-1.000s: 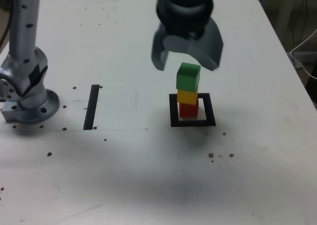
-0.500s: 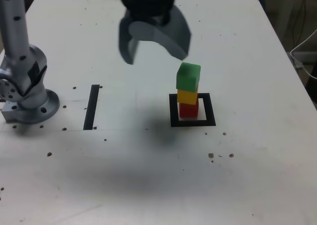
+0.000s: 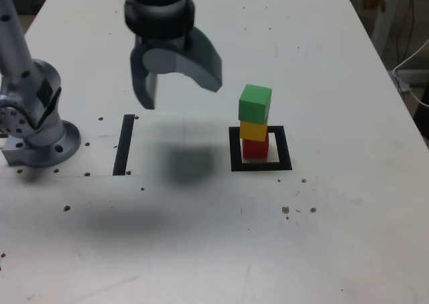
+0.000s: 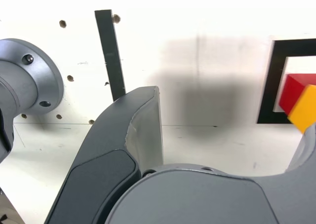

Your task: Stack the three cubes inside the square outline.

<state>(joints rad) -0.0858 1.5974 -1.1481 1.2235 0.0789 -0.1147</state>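
Standing in one square outline (image 3: 261,149) are three cubes: red (image 3: 255,148), yellow (image 3: 254,130), green (image 3: 255,103). The hand (image 3: 177,83) hovers beside them, jaws apart, empty.

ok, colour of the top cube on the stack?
Green: the top cube shows best in the exterior view.

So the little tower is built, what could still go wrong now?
The green cube sits slightly askew on the yellow cube, so a bump to the table might topple it off the stack in the square outline. The open gripper hangs beside the stack; a swing toward the exterior view's right could clip it.
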